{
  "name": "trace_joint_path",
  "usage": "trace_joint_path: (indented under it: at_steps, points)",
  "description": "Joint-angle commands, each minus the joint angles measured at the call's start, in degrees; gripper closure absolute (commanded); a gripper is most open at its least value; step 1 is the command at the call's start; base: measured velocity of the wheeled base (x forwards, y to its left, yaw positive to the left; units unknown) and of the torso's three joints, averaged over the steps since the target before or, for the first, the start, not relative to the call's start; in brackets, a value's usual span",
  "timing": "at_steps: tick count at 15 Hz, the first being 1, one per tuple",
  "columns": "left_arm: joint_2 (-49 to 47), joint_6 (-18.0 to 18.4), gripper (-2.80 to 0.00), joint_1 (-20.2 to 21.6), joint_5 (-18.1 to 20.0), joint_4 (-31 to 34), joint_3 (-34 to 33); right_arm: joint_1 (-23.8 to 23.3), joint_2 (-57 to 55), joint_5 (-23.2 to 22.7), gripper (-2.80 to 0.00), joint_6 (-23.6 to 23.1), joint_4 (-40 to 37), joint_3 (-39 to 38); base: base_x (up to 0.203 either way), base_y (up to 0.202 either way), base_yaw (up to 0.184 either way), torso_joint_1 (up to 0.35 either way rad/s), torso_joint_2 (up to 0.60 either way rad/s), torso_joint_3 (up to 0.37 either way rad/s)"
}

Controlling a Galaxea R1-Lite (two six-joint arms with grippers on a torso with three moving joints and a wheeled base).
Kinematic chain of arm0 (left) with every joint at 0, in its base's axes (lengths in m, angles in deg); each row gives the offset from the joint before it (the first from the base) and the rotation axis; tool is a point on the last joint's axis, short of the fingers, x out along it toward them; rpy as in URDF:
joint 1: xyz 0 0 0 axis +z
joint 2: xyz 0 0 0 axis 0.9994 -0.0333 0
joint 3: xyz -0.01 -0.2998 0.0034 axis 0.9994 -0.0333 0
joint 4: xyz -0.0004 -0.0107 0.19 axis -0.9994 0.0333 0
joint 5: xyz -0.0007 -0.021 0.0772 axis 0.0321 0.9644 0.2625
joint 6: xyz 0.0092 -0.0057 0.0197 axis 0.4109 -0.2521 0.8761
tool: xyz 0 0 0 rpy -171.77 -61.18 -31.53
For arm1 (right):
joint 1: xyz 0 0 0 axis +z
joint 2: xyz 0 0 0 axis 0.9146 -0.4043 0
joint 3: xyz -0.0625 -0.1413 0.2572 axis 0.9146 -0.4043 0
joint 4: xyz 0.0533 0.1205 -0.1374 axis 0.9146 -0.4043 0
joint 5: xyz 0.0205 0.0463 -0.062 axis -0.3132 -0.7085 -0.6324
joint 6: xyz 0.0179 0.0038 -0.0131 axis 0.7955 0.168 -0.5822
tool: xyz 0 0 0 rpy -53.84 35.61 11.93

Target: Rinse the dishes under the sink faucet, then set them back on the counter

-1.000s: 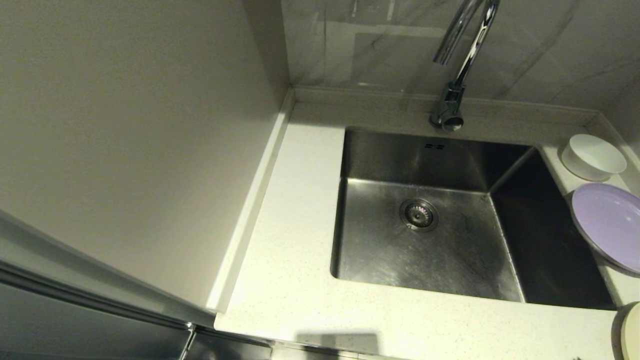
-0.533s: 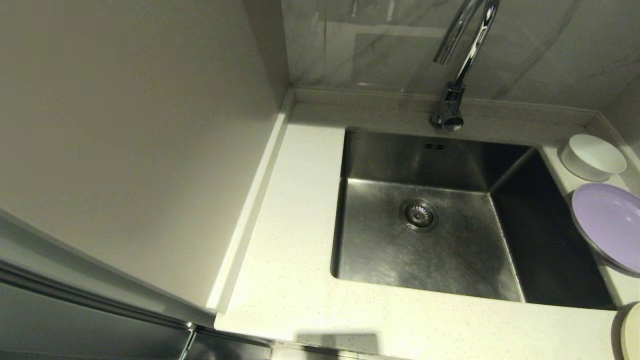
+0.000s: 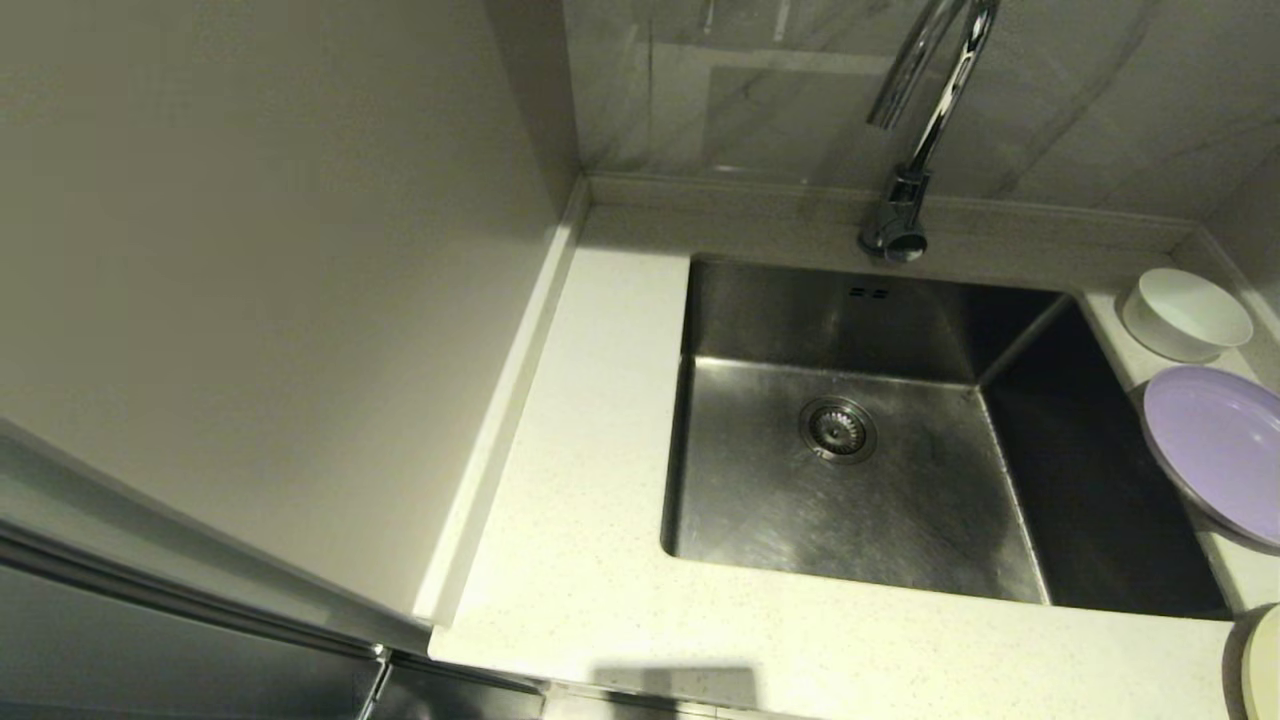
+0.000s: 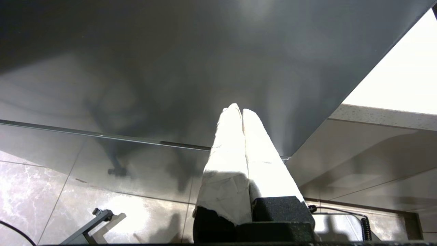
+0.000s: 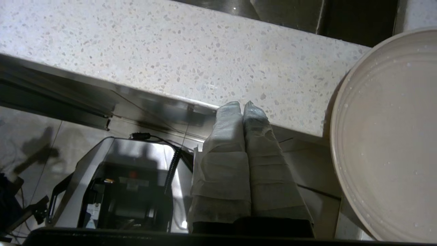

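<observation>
Left gripper (image 4: 241,111): jaws closed, empty, parked below worktop level.
Right gripper (image 5: 241,104): jaws closed, empty, at worktop (image 3: 600,560) front edge beside cream plate (image 5: 389,136).
Lilac plate (image 3: 1215,445), white bowl (image 3: 1185,312): on worktop right of sink (image 3: 850,500).
Faucet (image 3: 915,130): behind sink.
</observation>
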Motion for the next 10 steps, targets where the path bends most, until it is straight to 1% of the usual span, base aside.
trace_joint_path:
  at_steps: [1,4,8,9,10]
  points:
    - [0.1,0.0,0.0,0.0,0.0,0.0,0.0,-1.7,0.0,0.0,0.0,0.1,-0.3,0.4,0.0,0.0,0.0,0.0,0.0,0.0]
    - [0.1,0.0,0.0,0.0,0.0,0.0,0.0,-3.0,5.4,0.1,0.0,0.4,-0.6,0.4,0.0,0.0,0.0,0.0,0.0,0.0]
    - [0.1,0.0,0.0,0.0,0.0,0.0,0.0,-2.2,17.3,0.1,0.0,0.1,-0.2,0.3,0.0,0.0,0.0,0.0,0.0,0.0]
    - [0.1,0.0,0.0,0.0,0.0,0.0,0.0,-2.1,18.4,0.3,0.0,-0.2,1.1,-0.3,0.0,0.0,0.0,0.0,0.0,0.0]
    - [0.1,0.0,0.0,0.0,0.0,0.0,0.0,-2.1,18.4,1.0,0.0,-0.2,0.4,-0.5,0.0,0.0,0.0,0.0,0.0,0.0]
